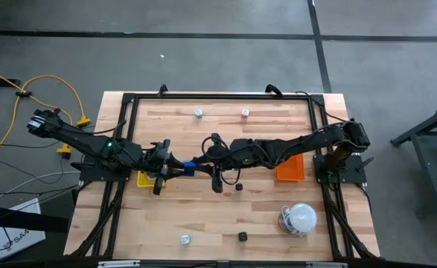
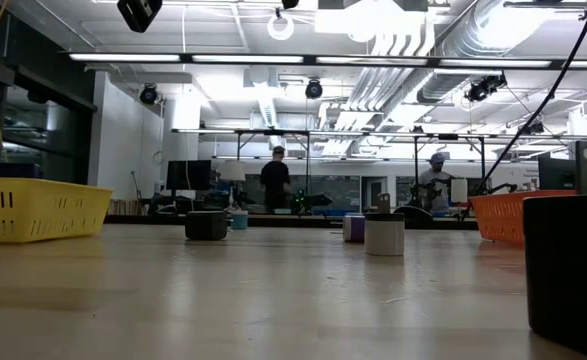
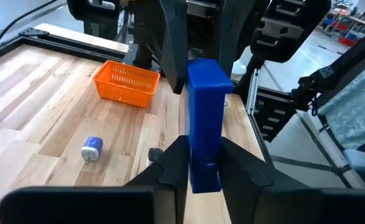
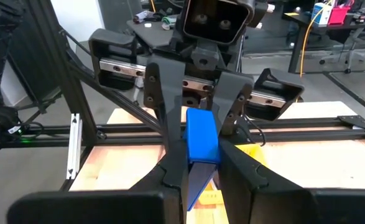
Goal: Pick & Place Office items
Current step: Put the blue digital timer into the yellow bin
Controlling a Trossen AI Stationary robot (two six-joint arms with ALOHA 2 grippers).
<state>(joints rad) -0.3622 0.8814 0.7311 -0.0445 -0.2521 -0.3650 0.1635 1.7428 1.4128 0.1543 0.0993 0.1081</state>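
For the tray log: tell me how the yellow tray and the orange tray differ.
The yellow tray lies on the left side of the table, beneath the left arm; the orange tray lies on the right side, beside the right arm. The yellow tray is largely covered from above; the orange tray shows almost whole. Both are slotted rectangular baskets.

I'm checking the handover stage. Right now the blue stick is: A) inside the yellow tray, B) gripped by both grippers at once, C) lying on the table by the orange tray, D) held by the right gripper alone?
B: both wrist views show the blue stick clamped between the left gripper and the right gripper above the table.
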